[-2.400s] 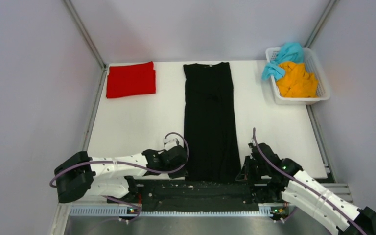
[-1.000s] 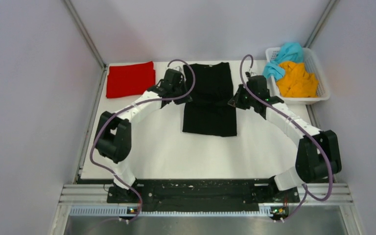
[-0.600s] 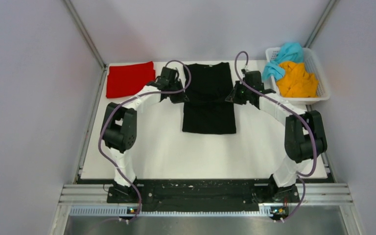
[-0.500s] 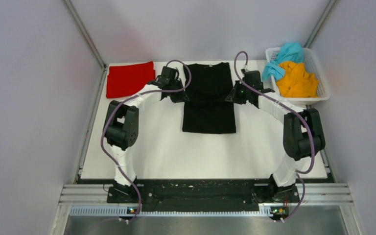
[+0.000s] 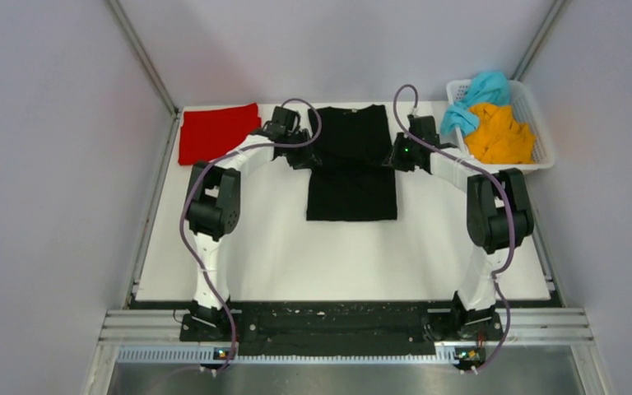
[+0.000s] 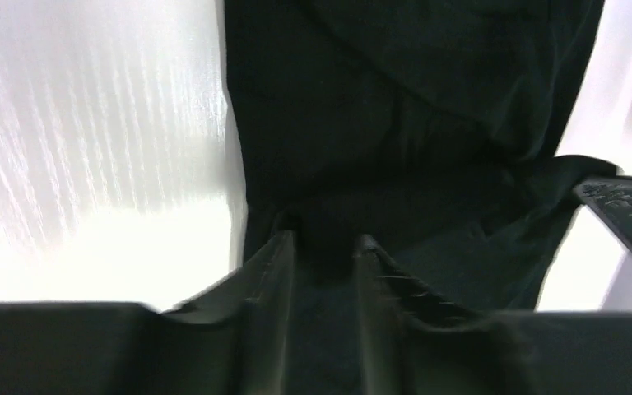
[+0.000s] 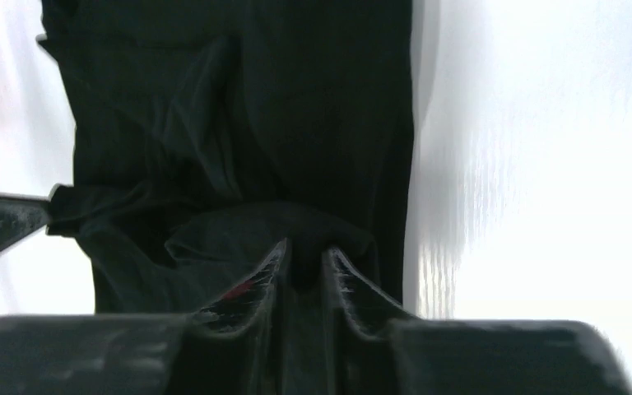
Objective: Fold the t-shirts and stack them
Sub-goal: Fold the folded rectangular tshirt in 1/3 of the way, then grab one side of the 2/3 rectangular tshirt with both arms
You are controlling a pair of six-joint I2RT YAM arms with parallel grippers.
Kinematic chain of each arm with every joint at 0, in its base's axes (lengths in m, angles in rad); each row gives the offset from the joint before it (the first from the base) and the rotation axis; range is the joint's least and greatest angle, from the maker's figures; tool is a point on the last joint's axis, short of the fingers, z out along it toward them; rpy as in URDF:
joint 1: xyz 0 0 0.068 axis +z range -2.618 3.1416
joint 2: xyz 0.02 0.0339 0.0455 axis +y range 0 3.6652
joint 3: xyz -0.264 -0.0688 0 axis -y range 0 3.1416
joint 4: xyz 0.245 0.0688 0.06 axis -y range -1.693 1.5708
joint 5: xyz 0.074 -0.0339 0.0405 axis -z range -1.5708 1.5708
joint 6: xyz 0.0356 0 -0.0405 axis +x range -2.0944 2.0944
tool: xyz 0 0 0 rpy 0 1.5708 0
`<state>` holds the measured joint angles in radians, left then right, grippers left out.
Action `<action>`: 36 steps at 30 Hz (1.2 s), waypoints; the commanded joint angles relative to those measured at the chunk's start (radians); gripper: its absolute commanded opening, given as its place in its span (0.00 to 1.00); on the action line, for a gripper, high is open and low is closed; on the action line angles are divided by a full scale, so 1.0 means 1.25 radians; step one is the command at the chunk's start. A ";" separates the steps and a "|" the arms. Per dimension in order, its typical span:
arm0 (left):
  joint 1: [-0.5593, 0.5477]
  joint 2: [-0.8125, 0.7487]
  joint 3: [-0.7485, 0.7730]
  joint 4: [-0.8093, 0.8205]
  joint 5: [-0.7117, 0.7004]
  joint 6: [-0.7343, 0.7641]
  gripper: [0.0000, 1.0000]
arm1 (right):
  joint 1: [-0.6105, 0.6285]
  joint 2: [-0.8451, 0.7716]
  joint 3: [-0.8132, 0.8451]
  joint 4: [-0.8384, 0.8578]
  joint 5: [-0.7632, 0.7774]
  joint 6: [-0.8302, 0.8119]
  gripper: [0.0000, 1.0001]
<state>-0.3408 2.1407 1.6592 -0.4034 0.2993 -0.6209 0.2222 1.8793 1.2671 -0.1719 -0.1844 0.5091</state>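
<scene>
The black t-shirt (image 5: 351,177) lies at the back middle of the table, its near half folded over toward the collar. My left gripper (image 5: 303,158) sits low at the shirt's left edge and my right gripper (image 5: 397,158) at its right edge, both at the folded-over hem. In the left wrist view the left gripper (image 6: 324,240) has its jaws parted over the black cloth (image 6: 395,99). In the right wrist view the right gripper (image 7: 306,249) shows a narrower gap above the black cloth (image 7: 239,107). A folded red t-shirt (image 5: 219,133) lies back left.
A white mesh basket (image 5: 535,160) at the back right holds a teal t-shirt (image 5: 481,89) and an orange t-shirt (image 5: 500,133). Grey walls close in the left, back and right sides. Both arms stretch from the near edge across the white table (image 5: 263,247).
Both arms carried the black shirt's near hem from the front edge to the back, halving its length. In the last half second they edged farther back and both jaws parted.
</scene>
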 commanded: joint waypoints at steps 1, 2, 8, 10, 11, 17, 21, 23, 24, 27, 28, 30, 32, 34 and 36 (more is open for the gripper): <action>0.015 -0.015 0.066 -0.012 0.019 0.023 0.60 | -0.015 0.022 0.075 0.017 0.001 -0.008 0.37; 0.015 -0.026 0.071 -0.021 0.017 0.030 0.73 | -0.015 0.020 0.084 0.010 -0.003 -0.009 0.49; 0.015 -0.171 -0.065 0.004 0.004 0.026 0.99 | -0.015 -0.075 0.024 0.008 -0.004 -0.006 0.99; 0.015 -0.240 -0.156 0.024 0.010 0.014 0.99 | -0.015 -0.125 -0.035 0.015 -0.013 0.002 0.99; 0.014 -0.271 -0.202 0.035 0.010 0.007 0.99 | -0.015 -0.153 -0.069 0.019 -0.020 0.008 0.99; -0.027 -0.404 -0.455 0.095 0.008 -0.038 0.99 | -0.013 -0.301 -0.315 0.029 -0.102 0.057 0.99; -0.062 -0.410 -0.534 0.136 0.012 -0.069 0.99 | -0.013 -0.353 -0.428 0.045 -0.142 0.080 0.99; -0.073 -0.391 -0.554 0.153 0.020 -0.079 0.96 | -0.014 -0.364 -0.458 0.049 -0.133 0.087 0.99; -0.078 -0.382 -0.560 0.163 0.017 -0.084 0.95 | -0.014 -0.367 -0.472 0.055 -0.125 0.094 0.98; -0.080 -0.352 -0.576 0.191 0.008 -0.109 0.88 | -0.014 -0.370 -0.519 0.113 -0.117 0.144 0.90; -0.080 -0.339 -0.576 0.194 0.008 -0.116 0.86 | -0.014 -0.366 -0.531 0.128 -0.116 0.157 0.87; -0.080 -0.320 -0.574 0.201 0.008 -0.128 0.82 | -0.013 -0.351 -0.544 0.166 -0.111 0.167 0.82; -0.080 -0.305 -0.573 0.207 0.005 -0.137 0.76 | -0.013 -0.331 -0.542 0.167 -0.103 0.173 0.75; -0.081 -0.295 -0.570 0.202 0.008 -0.136 0.70 | -0.014 -0.317 -0.541 0.169 -0.114 0.175 0.67; -0.080 -0.292 -0.576 0.202 0.006 -0.137 0.65 | -0.013 -0.313 -0.548 0.170 -0.123 0.180 0.62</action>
<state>-0.4408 1.7329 0.9482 -0.1631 0.3325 -0.7849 0.2070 1.4578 0.6025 0.0158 -0.3401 0.7090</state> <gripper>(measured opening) 0.680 0.656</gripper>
